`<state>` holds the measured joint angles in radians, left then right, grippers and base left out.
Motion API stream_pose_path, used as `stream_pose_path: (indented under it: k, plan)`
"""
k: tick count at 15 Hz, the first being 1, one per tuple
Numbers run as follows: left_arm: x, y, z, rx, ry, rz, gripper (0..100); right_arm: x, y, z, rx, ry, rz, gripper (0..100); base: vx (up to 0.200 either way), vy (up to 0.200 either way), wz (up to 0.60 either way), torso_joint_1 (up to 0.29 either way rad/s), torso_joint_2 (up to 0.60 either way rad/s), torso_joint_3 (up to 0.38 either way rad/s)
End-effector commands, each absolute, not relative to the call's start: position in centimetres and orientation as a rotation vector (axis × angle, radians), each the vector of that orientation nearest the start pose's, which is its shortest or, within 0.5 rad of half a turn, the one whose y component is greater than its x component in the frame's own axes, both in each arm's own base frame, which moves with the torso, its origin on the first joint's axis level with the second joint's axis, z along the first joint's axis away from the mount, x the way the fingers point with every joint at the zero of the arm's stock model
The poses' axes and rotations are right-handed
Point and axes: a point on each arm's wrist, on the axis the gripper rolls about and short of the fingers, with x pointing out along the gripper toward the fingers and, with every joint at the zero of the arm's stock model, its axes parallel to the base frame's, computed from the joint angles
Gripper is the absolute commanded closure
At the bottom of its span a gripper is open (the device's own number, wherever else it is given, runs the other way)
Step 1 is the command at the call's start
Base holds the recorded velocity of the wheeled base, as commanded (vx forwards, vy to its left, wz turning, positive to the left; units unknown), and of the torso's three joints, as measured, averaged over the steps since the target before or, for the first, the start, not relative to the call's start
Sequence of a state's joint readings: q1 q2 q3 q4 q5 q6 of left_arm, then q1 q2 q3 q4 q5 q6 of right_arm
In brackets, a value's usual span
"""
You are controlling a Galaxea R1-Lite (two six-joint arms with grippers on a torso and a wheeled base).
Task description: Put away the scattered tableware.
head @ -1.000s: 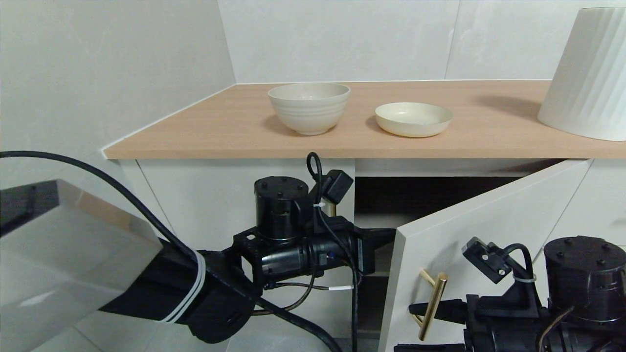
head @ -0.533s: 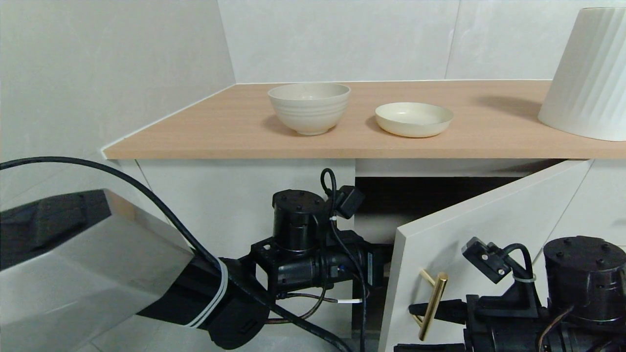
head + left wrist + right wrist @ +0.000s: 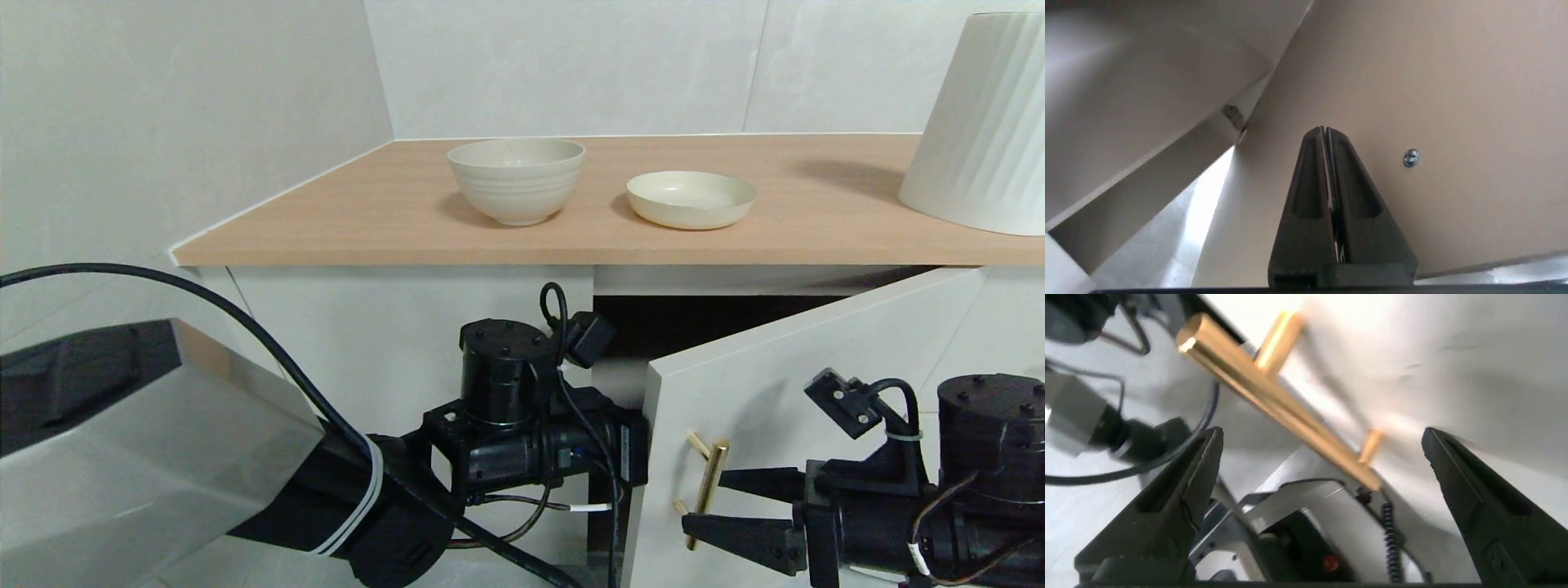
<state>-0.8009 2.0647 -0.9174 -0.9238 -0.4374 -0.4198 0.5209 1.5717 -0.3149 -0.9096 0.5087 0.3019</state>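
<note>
Brass handle (image 3: 709,478) at the lower right of the head view sits between the two black fingers of the right gripper (image 3: 704,500). That gripper is spread open, and in the right wrist view its fingers (image 3: 1192,482) stand clear of the bar (image 3: 1282,400) on either side. The handle belongs to a white cupboard door (image 3: 816,367) that hangs partly open, with a dark gap behind it.

At lower centre the left arm reaches toward that gap. The left gripper (image 3: 1324,135) has its fingers pressed together on nothing, close to a pale brown panel (image 3: 1454,90) with one screw (image 3: 1410,158).

Farther back, on the wooden counter (image 3: 367,220), a cream ribbed bowl (image 3: 516,180) stands at upper centre. A shallow cream dish (image 3: 691,198) sits near it to the right, not touching. A tall ribbed white object (image 3: 980,122) fills the upper right corner.
</note>
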Motion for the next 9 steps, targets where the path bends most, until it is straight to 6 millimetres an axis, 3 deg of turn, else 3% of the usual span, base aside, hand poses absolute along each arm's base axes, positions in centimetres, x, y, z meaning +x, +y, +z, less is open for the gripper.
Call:
stream_pose_path:
  k: [1,3,9]
  plan:
    - [25.6,-28.0,11.7,-0.322,0.483,-1.175,100,17.4,10.4,14.2,0.269,0.402,0.921,0,0.0,0.0,0.0,0.0,0.0,0.0]
    - [25.6,-28.0,11.7,-0.322,0.483,-1.175,100,15.6,9.6,14.9,0.25,0.37,0.934,0,0.0,0.0,0.0,0.0,0.0,0.0]
    - [25.6,-27.9,11.6,-0.321,0.485,-1.173,100,12.8,8.4,12.5,0.166,0.508,0.939,0,0.0,0.0,0.0,0.0,0.0,0.0]
